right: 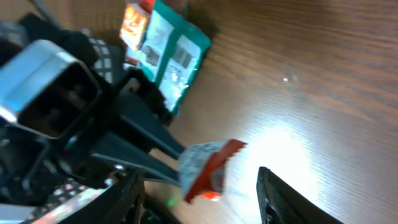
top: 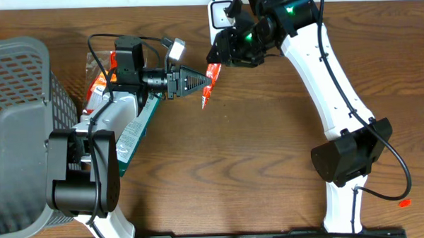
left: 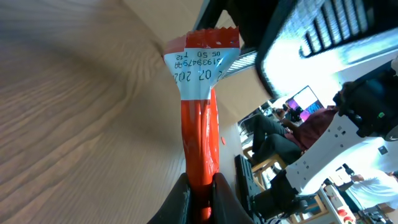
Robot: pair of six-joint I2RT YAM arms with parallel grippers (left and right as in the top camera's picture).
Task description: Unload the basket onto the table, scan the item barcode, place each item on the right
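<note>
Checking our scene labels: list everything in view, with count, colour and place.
sachet: 1, red with a white printed label, pinched by one end
teal packet: 1, teal, on the table under the left arm
orange packet: 1, orange and white, beside the teal one
basket: 1, grey, left edge
white device: 1, white, far edge
small object: 1, red, near right edge; too small to identify
table: 1, brown wood
left gripper: 1, black, shut on the sachet
right gripper: 1, black, facing the sachet; grip unclear
</note>
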